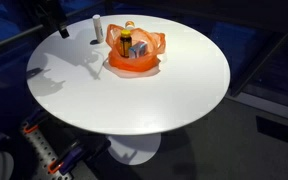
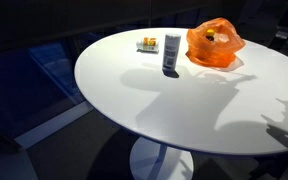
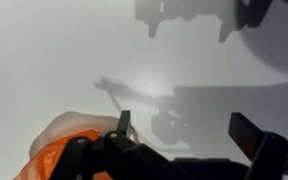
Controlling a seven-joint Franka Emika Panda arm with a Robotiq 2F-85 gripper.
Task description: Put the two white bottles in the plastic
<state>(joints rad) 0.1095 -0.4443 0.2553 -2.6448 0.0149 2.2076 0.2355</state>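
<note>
On a round white table [image 1: 154, 100] in a dark room. At ten o'clock from the orange plastic bag [image 1: 139, 60], upright and outside it, a white bottle [image 1: 96, 27]; second bottle's whereabouts unclear, so seemingly most work left. Gripper [image 3: 183, 122] spread wide, empty, near the bag.

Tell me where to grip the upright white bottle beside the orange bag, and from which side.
Probably its upper body, from above: the tall white cylindrical bottle stands upright and free, with the crumpled orange plastic bag close beside it.

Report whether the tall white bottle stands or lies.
Upright: the tall white bottle stands on the round white table, beside the orange plastic bag.
</note>
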